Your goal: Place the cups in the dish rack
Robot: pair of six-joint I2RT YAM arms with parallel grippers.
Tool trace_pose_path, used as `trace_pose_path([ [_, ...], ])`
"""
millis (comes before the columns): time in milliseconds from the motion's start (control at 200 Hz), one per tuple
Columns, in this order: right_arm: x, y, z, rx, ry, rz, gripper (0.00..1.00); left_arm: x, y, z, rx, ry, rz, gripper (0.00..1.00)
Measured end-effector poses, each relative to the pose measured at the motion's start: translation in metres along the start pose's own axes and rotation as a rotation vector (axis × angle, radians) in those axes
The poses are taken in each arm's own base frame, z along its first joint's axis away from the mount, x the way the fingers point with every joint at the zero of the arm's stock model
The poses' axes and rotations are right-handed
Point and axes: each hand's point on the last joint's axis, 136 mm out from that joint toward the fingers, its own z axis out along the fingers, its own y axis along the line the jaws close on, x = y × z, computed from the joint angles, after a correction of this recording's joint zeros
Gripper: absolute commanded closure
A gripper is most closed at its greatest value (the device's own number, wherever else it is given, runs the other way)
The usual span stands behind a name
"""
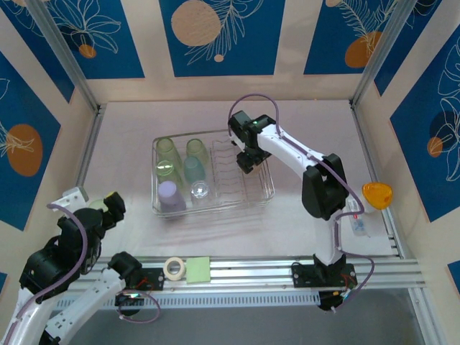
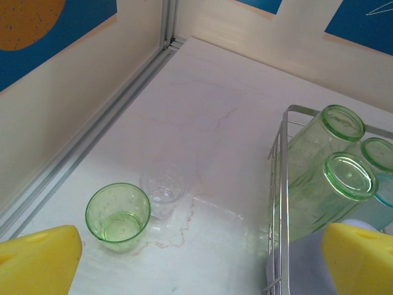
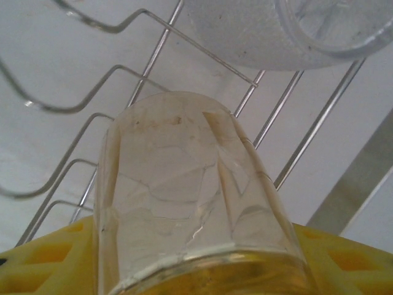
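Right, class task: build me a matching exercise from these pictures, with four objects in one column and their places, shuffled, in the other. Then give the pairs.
Objects
1. lavender cup
2. green cup standing upright
3. pale peach cup
4. white tape roll

Places
A. held in the right claw, over the dish rack
B. on the table, outside the dish rack
C. on the near rail
D. inside the dish rack, near-left corner

Pairs: 1-D, 2-B, 3-A, 4-C
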Motion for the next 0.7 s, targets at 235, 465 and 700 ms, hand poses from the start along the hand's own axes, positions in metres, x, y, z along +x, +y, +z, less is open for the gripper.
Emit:
trace_pose_path([
  [235, -0.008, -0.005, 0.003, 0.021, -0.019, -0.034, 0.77, 0.003, 0.003, 0.001, -0.007, -0.005, 0.001, 0.0],
  [465, -0.016, -0.007, 0.013, 0.029, -0.031, -0.079, 0.55, 0.01, 0.003, 0.006, -0.018, 0.007, 0.017, 0.0],
  [700, -0.02, -0.006, 0.022, 0.049, -0.01, -0.163, 0.37, 0.013, 0.002, 0.007, -0.015, 0.015, 0.02, 0.0],
])
